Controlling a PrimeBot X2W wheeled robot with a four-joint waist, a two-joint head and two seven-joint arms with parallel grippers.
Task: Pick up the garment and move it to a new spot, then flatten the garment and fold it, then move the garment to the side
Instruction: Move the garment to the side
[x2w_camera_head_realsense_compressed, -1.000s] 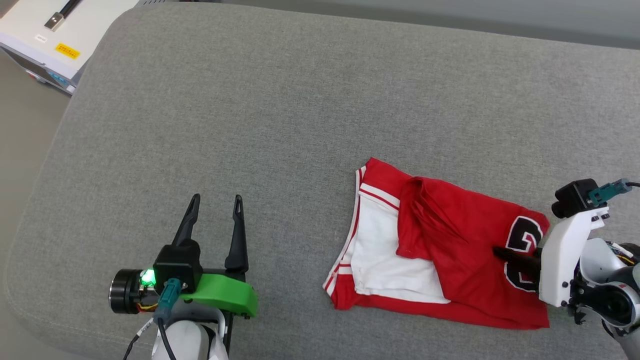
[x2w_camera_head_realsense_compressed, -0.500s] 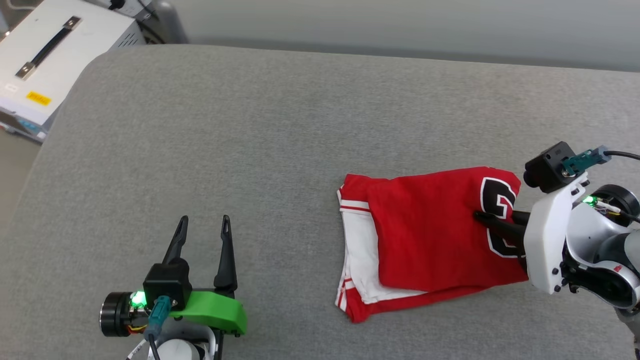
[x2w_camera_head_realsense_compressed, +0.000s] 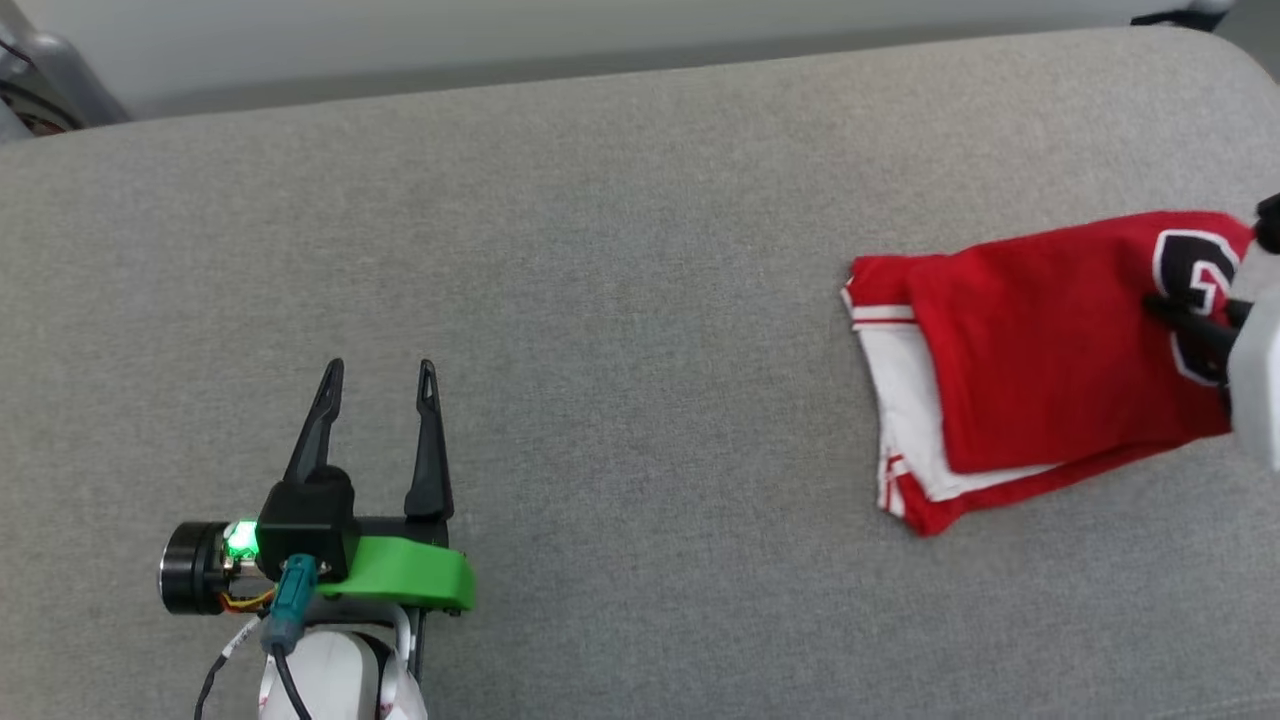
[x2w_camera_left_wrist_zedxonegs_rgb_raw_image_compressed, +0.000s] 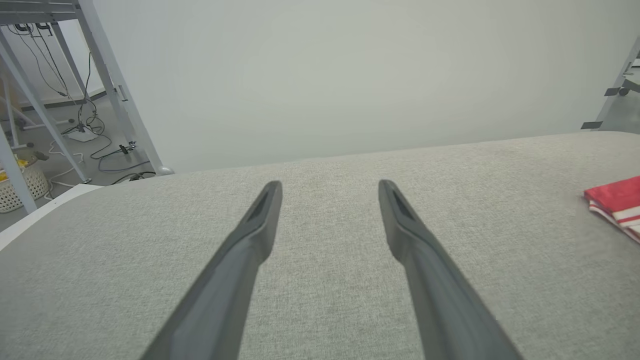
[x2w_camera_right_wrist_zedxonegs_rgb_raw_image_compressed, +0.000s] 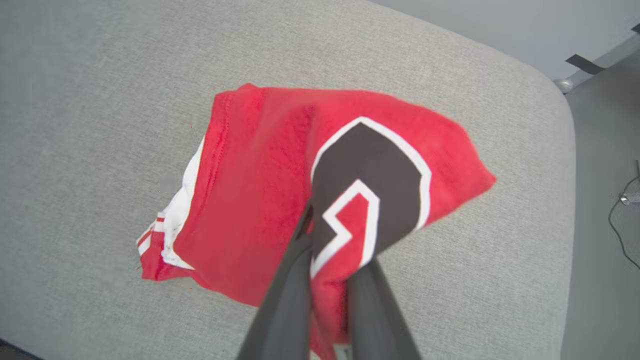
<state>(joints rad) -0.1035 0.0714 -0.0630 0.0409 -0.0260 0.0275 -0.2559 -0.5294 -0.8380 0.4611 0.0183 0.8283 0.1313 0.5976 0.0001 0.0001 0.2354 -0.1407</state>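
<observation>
The garment (x2w_camera_head_realsense_compressed: 1040, 340), a folded red jersey with white sleeve cloth and striped trim at its left end, lies at the right of the grey cushion (x2w_camera_head_realsense_compressed: 640, 250). My right gripper (x2w_camera_head_realsense_compressed: 1175, 315) comes in from the right edge and is shut on the end with the black, white-edged numeral. In the right wrist view the right gripper (x2w_camera_right_wrist_zedxonegs_rgb_raw_image_compressed: 332, 245) pinches a bunch of the garment (x2w_camera_right_wrist_zedxonegs_rgb_raw_image_compressed: 260, 200), lifting that end, while the rest trails on the cushion. My left gripper (x2w_camera_head_realsense_compressed: 380, 370) stands open over bare cushion at the lower left, far from the garment (x2w_camera_left_wrist_zedxonegs_rgb_raw_image_compressed: 615, 200). Nothing sits between the left gripper (x2w_camera_left_wrist_zedxonegs_rgb_raw_image_compressed: 330, 185) fingers.
The cushion's rounded right corner (x2w_camera_right_wrist_zedxonegs_rgb_raw_image_compressed: 550, 100) is close beyond the garment, with grey floor past it. Metal frame legs (x2w_camera_left_wrist_zedxonegs_rgb_raw_image_compressed: 115, 90) and loose cables (x2w_camera_left_wrist_zedxonegs_rgb_raw_image_compressed: 95, 125) stand on the floor behind the cushion's far left edge. A pale wall runs behind.
My right gripper has shut on the garment's numeral end and pulled it rightward, away from the left gripper. The loose top flap has smoothed out. The head camera has shifted too. The left gripper stays open.
</observation>
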